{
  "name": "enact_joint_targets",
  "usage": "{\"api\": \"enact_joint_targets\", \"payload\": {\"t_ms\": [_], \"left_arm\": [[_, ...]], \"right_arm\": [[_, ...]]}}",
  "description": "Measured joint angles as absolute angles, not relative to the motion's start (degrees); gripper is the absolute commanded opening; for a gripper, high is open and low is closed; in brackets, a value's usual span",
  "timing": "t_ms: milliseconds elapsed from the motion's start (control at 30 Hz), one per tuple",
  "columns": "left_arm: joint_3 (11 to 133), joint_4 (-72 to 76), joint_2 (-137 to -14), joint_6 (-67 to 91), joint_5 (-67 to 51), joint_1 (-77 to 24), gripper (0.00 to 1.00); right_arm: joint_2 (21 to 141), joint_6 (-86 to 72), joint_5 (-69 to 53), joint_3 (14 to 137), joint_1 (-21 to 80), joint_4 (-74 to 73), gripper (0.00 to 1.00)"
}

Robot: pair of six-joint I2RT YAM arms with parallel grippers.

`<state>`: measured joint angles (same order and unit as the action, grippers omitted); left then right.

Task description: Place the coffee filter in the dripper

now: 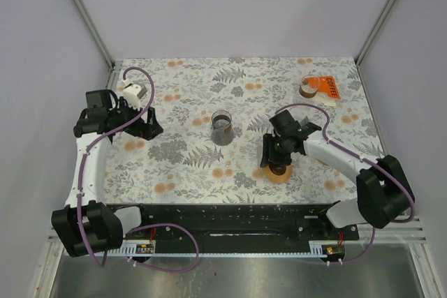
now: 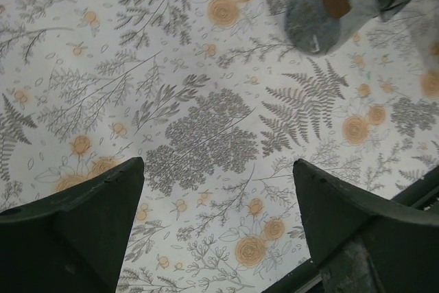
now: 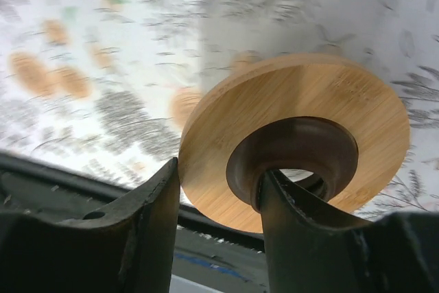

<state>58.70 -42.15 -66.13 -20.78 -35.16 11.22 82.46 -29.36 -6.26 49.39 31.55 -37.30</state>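
Right hand (image 3: 219,176) grips the dripper (image 3: 322,94) low over the floral desk (image 1: 188,95); the filter lies well away.

The only legible writing is "COFFEE", in dark letters on an orange packet (image 1: 328,86) far beyond the right hand and to its right. A pale, paper-like sheet just beside that packet appears to be the coffee filter (image 1: 328,102), though it is too small to be sure. A brown round item (image 1: 306,89) touching the packet cannot be identified. The right hand is closed on the dripper's bamboo ring, with one finger outside the rim and the other in the dark central funnel, whose lower part is hidden. The left hand (image 2: 218,169) has its fingers spread wide and holds nothing. A glass carafe (image 1: 222,128) is blurred and cut off ahead of it to the right.
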Motion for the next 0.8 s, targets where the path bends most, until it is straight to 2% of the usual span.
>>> {"api": "enact_joint_targets", "payload": {"t_ms": [167, 333, 500, 800], "left_arm": [[64.5, -46.7, -66.1, -24.5, -44.0, 8.8, 0.90], [67.4, -48.3, -64.3, -29.0, -48.5, -4.2, 0.96], [70.7, -48.4, -62.8, -32.7, -49.6, -16.6, 0.96], [77.0, -47.5, -64.8, -37.6, -48.8, -27.0, 0.99]], "right_arm": [[78.6, -26.7, -13.8, 55.6, 31.8, -37.6, 0.00], [76.8, -22.2, -22.2, 64.1, 31.8, -40.0, 0.00], [74.8, -18.5, -32.5, 70.7, 31.8, -41.5, 0.00], [74.0, -15.9, -46.6, 73.7, 32.3, -41.2, 0.00]]}}
